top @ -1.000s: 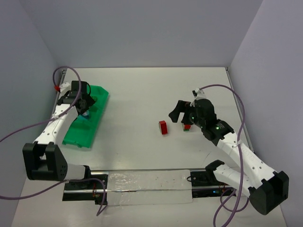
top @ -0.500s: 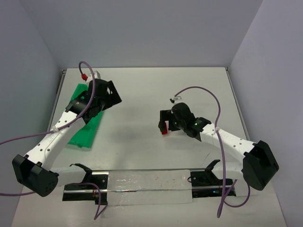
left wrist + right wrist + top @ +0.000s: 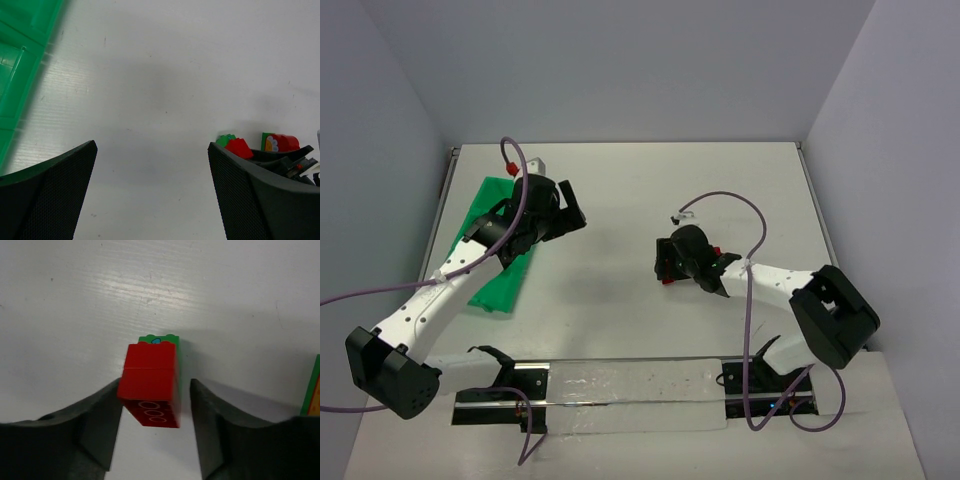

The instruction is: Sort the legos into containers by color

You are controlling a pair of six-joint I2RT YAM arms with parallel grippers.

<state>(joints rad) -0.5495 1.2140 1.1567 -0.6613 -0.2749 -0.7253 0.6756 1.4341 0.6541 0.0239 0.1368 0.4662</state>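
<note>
Now | left gripper (image 3: 151,146) wide apart, empty | right gripper (image 3: 155,385) around red brick (image 3: 150,395) (clamped? cannot tell) | other bricks (image 3: 280,142) lower right, not in tray (image 3: 25,30) yet | much sorting left

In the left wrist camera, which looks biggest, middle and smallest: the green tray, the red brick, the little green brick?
1. green tray: biggest, though cut off by the picture's edge.
2. red brick.
3. green brick: smallest, but partly hidden behind the red one.

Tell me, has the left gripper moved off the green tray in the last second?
Yes. The left gripper swung rightward, from above the green tray to past its right edge.
</note>
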